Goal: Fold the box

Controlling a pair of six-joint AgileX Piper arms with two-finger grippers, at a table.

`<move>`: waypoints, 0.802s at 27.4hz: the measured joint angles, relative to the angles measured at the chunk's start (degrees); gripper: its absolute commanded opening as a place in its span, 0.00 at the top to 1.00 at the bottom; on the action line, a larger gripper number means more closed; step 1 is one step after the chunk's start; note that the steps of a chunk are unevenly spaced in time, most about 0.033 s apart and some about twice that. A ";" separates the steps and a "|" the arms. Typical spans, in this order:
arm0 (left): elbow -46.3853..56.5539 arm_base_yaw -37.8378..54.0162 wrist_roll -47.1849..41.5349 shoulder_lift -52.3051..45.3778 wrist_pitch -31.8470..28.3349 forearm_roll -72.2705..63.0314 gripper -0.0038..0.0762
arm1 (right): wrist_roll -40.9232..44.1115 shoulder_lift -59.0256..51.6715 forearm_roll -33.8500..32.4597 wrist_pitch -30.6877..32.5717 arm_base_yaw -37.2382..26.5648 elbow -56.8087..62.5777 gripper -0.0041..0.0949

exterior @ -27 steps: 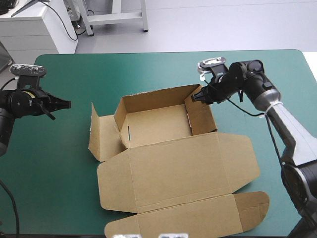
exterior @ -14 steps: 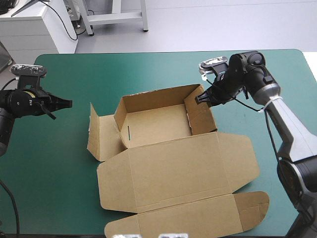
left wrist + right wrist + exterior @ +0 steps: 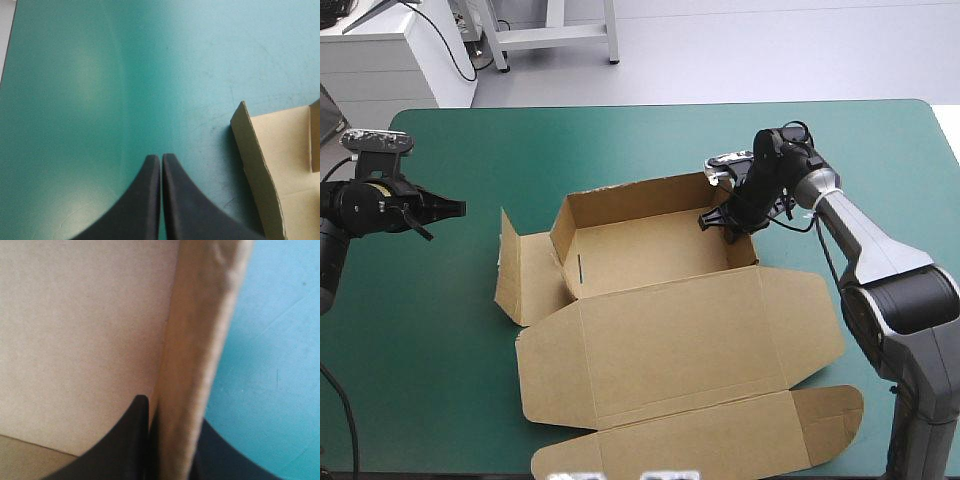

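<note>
The brown box [image 3: 640,250] lies mid-table as an open tray with its far and side walls raised and its lid [image 3: 670,340] flat toward the near edge. My right gripper [image 3: 722,222] straddles the tray's right wall near its middle. In the right wrist view the wall [image 3: 200,355] runs between the black fingers of the right gripper [image 3: 170,420], which is closing on the box. My left gripper [image 3: 458,209] hovers shut over the cover, left of the box's loose left flap [image 3: 520,270]. Its wrist view shows the left gripper [image 3: 161,159] with that flap [image 3: 280,145] ahead and to one side.
The lid's outer flap and rounded tab [image 3: 830,420] reach almost to the table's near edge. Teal-green cover [image 3: 440,330] stretches between the left gripper and the box, and a strip of it runs behind the tray's far wall.
My right gripper came down onto the right wall. That wall, leaning inward earlier, now stands upright. The left arm stayed put.
</note>
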 measured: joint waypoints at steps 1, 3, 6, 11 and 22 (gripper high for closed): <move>0.00 0.00 0.00 0.00 -0.12 0.00 0.96 | 0.05 0.00 -0.15 -0.28 0.00 0.00 0.97; 0.00 0.00 0.00 0.00 -0.18 0.00 0.96 | 0.10 0.06 0.05 -0.48 0.00 0.00 0.97; 0.00 0.00 0.00 0.07 -1.11 0.28 0.96 | -0.31 0.06 0.08 -0.59 0.08 0.00 0.97; 0.00 0.68 -1.78 0.66 -3.10 0.75 0.96 | 0.36 -1.44 -0.41 -3.05 -0.12 0.00 0.97; 0.00 14.21 5.17 6.94 -1.74 -23.06 0.96 | 0.99 -14.33 3.11 -3.86 -9.32 0.00 0.97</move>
